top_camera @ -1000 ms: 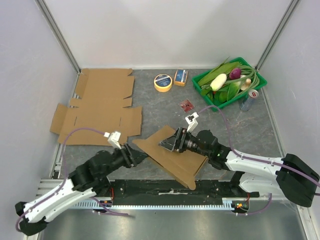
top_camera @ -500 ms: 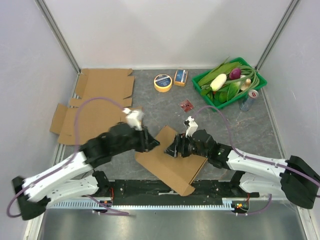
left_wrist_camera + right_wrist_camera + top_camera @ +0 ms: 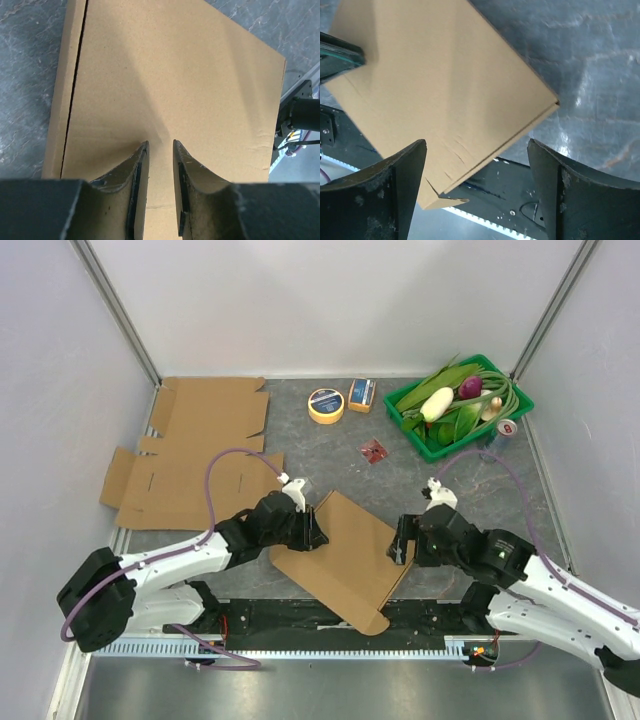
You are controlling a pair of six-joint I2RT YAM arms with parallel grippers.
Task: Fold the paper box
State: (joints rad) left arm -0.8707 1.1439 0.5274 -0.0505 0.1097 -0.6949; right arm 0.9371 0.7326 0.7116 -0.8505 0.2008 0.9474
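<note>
- the paper box (image 3: 345,558), a flat folded brown cardboard piece, lies on the dark grey table (image 3: 330,455) at its near middle, between the 2 arms and turned at an angle to the edge.
- its near corner reaches over the black rail (image 3: 300,615) along the table's near edge.
- the left gripper (image 3: 312,530) is low over the box's left part; in the left wrist view its 2 fingers (image 3: 140,165) stand only a narrow slit apart, with nothing between them and plain cardboard (image 3: 175,90) beneath.
- whether those fingertips touch the cardboard cannot be told.
- the right gripper (image 3: 400,540) is at the box's right edge with its jaws spread wide and holding nothing.
- in the right wrist view the 2 fingers (image 3: 400,185) frame the box's right corner and edge (image 3: 435,85), and a double layer shows along that edge.
- 2 unfolded cardboard sheets (image 3: 195,455) lie flat at the left rear, only a small gap from the box.
- a yellow tape roll (image 3: 326,405) and a small orange and blue packet (image 3: 361,394) sit near the back wall, just beside each other.
- a small red wrapper (image 3: 374,450) lies alone in the middle of the table.
- a green basket (image 3: 425,445) of vegetables stands at the right rear, with a can (image 3: 503,430) by its near right side.
</note>
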